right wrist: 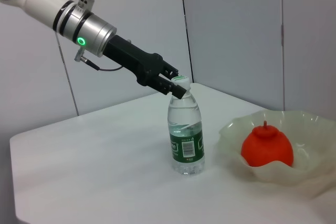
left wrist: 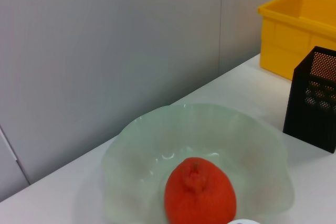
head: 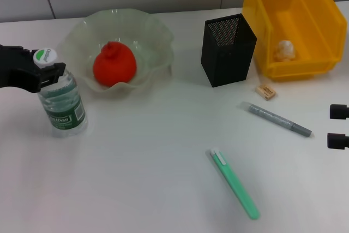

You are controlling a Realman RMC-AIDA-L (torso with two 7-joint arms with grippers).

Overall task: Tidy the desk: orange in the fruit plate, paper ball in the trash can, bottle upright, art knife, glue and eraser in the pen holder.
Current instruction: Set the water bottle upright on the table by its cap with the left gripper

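Left gripper clamps the cap of the bottle, which stands upright near the table's left edge, just beside the fruit plate. Risk: a sideways pull-off on release topples it. Right gripper, open, waits at the right edge.

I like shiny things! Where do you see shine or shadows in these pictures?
Head view: soft shadows beside the pen holder and the bottle. Left wrist view: glints inside the fruit plate. Right wrist view: light shines through the bottle's water, held at the neck by the left gripper.
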